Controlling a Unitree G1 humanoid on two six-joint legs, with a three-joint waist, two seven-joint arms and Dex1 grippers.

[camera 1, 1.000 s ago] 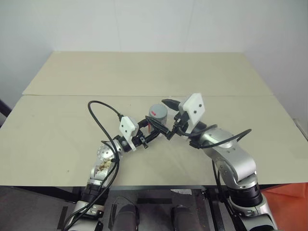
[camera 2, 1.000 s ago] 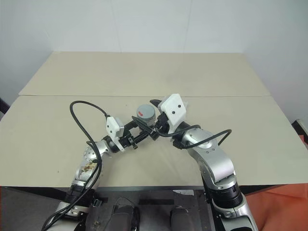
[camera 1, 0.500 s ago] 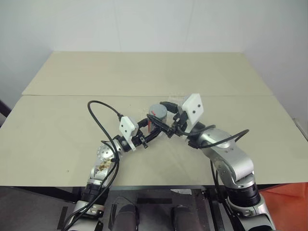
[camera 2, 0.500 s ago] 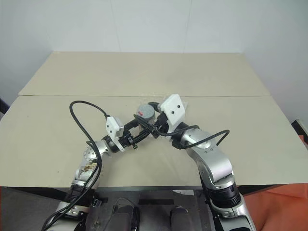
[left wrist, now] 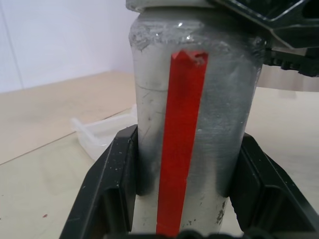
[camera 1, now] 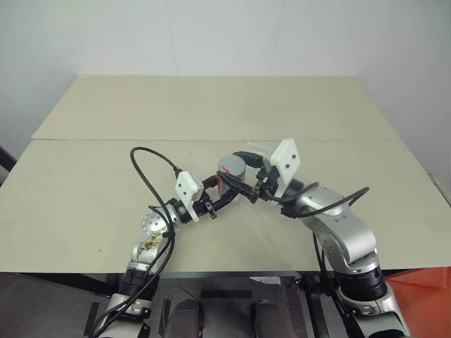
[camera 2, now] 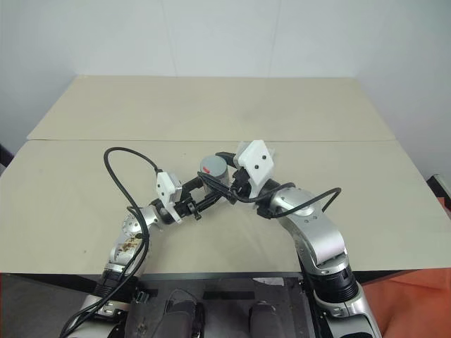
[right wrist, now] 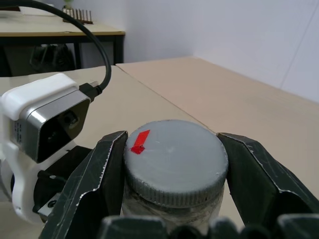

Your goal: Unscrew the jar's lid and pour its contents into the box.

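We read this as a lab or test room: a bare beige surface (camera 1: 106, 183) set against plain white walls (camera 1: 211, 35), and a second dark-legged table (right wrist: 60, 37) further back holding a small rack (right wrist: 77, 15).

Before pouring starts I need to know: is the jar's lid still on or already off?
Still on. The grey lid sits on top of the jar, with the right gripper clamped around its rim.

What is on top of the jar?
A round grey lid with a small red mark sits on the jar. The right gripper clamps it. The jar's contents are hidden behind its cloudy wall.
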